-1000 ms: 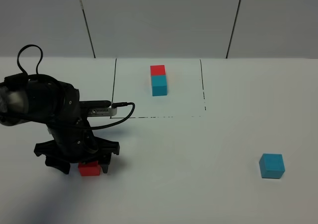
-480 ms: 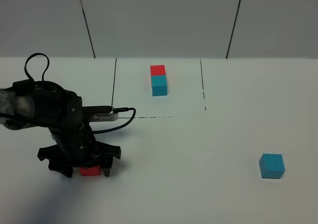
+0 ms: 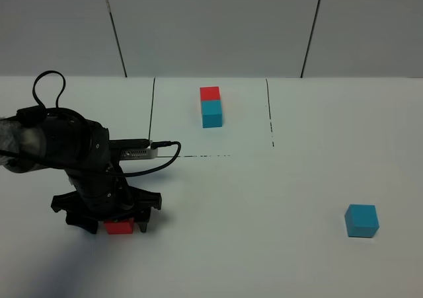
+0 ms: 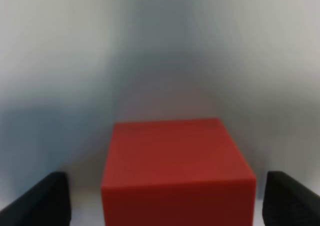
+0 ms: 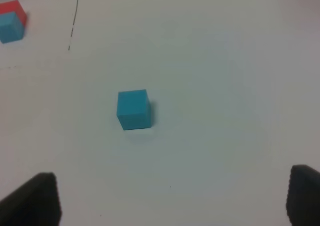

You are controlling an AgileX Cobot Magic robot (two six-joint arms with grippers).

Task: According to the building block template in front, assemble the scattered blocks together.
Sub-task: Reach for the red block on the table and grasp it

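The loose red cube (image 3: 119,227) lies on the white table at the front left. My left gripper (image 3: 114,220) is low over it, open, with one finger on each side; in the left wrist view the red cube (image 4: 175,171) sits between the two dark fingertips (image 4: 42,201) with a gap on each side. The loose cyan-blue cube (image 3: 361,220) lies at the front right and also shows in the right wrist view (image 5: 133,108). My right gripper (image 5: 167,201) is open and empty, well short of it. The template pair (image 3: 211,105) stands at the back, red behind blue.
Thin black lines (image 3: 153,116) frame the template area on the white table (image 3: 264,199). A black cable (image 3: 165,156) loops from the left arm. The template also shows in the right wrist view (image 5: 11,20). A grey panelled wall stands behind the table.
The left arm has dropped lower around the red cube, so less of the cube shows. The blue cube and template have not moved.
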